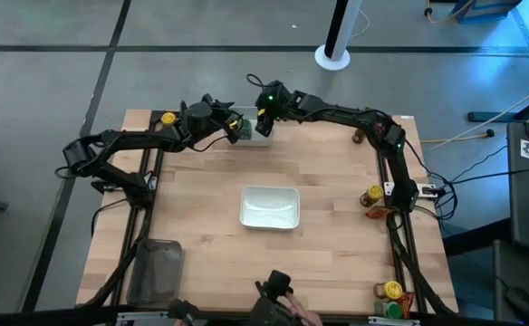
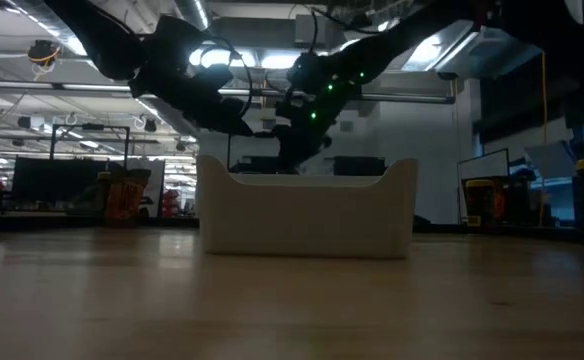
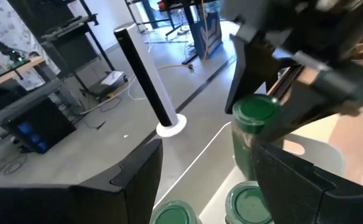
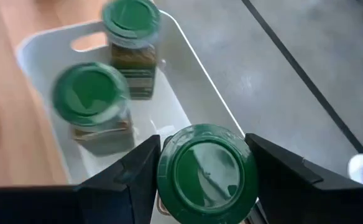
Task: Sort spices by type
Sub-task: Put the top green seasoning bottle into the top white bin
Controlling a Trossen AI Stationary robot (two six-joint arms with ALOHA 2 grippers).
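Observation:
A white far bowl [image 1: 259, 139] sits at the table's far edge. In the right wrist view the bowl [image 4: 169, 118] holds two upright green-capped jars [image 4: 91, 99] [image 4: 132, 28]. My right gripper [image 1: 265, 115] [image 4: 206, 180] hangs over this bowl, shut on a third green-capped jar [image 4: 206, 168]. My left gripper [image 1: 235, 127] [image 3: 209, 186] is open just left of the bowl and touches nothing; its view shows the held jar [image 3: 253, 134] and the two jars below [image 3: 250, 204] [image 3: 175, 214]. Yellow-capped jars [image 1: 168, 118] [image 1: 372, 194] [image 1: 391, 289] stand along the table's edges. My right gripper pinches the green-capped jar between its two fingers, one on each side just under the green cap [image 4: 169, 186]. The fingers come from above, pointing down. The jar is upright and sits higher than the two jars in the bowl; its base is hidden.
A second white bowl [image 1: 269, 206] [image 2: 307, 215] lies mid-table. A clear grey tray [image 1: 156, 269] sits at the near left corner. Orange-brown packets [image 1: 379, 214] and a green-capped jar [image 1: 392, 309] lie along the right edge. Bare wood surrounds the middle bowl.

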